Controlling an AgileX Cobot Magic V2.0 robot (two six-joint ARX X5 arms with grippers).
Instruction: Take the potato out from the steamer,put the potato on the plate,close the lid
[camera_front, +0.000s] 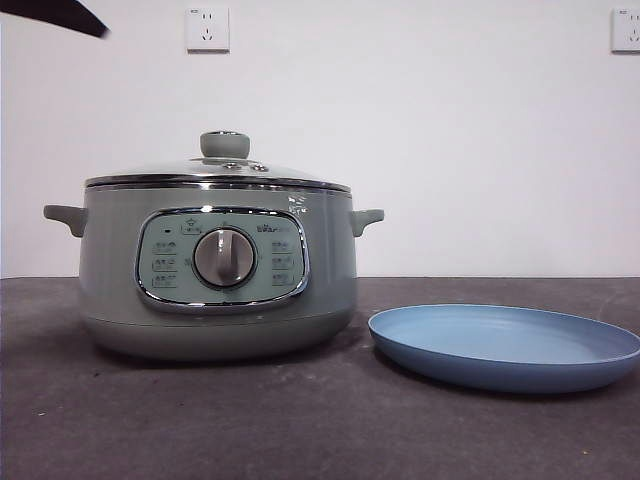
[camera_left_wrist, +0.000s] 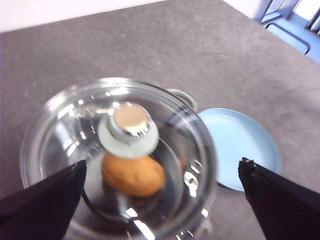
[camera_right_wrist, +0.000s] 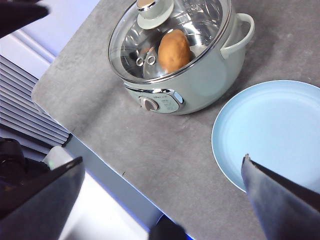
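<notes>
The pale green steamer (camera_front: 218, 270) stands on the left of the grey table with its glass lid (camera_front: 218, 175) on it. The potato (camera_left_wrist: 132, 175) lies inside, seen through the glass, and also shows in the right wrist view (camera_right_wrist: 174, 50). It is hidden in the front view. The light-blue plate (camera_front: 505, 345) lies bare to the right of the steamer. My left gripper (camera_left_wrist: 162, 164) is open and empty, in motion high up, to the left of the lid's knob (camera_left_wrist: 128, 129). My right gripper (camera_right_wrist: 162, 159) is open and empty, high above the table's edge beside the plate (camera_right_wrist: 275, 130).
A black arm tip (camera_front: 55, 15) shows at the top left corner of the front view. Two wall sockets (camera_front: 207, 28) sit on the white back wall. The table's edge (camera_right_wrist: 100, 165) runs close to the steamer's panel side.
</notes>
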